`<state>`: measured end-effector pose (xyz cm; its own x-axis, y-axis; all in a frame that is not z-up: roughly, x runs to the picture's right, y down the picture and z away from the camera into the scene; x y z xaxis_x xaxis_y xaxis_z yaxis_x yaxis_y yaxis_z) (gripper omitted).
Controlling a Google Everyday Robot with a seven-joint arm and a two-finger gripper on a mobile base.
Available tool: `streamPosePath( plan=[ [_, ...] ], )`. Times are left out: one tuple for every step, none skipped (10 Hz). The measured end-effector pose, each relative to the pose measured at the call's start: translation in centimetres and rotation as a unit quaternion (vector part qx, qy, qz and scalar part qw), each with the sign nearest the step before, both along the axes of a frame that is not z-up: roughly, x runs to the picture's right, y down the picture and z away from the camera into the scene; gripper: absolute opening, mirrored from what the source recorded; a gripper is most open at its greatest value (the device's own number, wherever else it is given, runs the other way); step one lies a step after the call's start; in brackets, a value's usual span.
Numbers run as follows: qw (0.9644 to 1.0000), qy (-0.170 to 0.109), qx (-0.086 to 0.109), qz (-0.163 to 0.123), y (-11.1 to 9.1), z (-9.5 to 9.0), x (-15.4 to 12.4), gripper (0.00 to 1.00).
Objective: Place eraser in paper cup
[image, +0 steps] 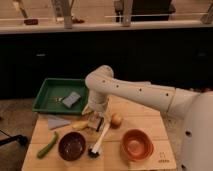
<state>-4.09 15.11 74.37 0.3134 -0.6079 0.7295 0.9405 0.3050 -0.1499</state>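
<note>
Dark cabinets under a pale countertop back a wooden table carrying a green tray with a grey block in it, a dark bowl, an orange bowl, a brush and a green vegetable. From the camera view, the white arm reaches down to the table centre, and the gripper is held well above the surface beside a small round yellowish item. Whether its fingers are released or clenched cannot be told, and neither an eraser nor a paper cup can be picked out with certainty.

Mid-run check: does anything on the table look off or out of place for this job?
One thing: no paper cup is visible anywhere, only the orange bowl and the dark bowl. Nothing looks spilled or damaged. The gripper is well above the table beside the brush.
</note>
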Motion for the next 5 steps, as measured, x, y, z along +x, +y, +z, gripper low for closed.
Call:
streamPosePath(
  plan=[
    [1.0000,0.002,0.003,0.006,-0.2,0.1,0.3,0.80],
    [0.9999,0.005,0.006,0.012,-0.5,0.3,0.6,0.80],
    [0.9997,0.007,0.010,0.019,-0.8,0.5,1.0,0.80],
    [0.9996,0.010,0.013,0.024,-1.1,0.6,1.3,0.80],
    [0.9993,0.014,0.019,0.030,-1.6,0.7,1.8,0.80]
  ],
)
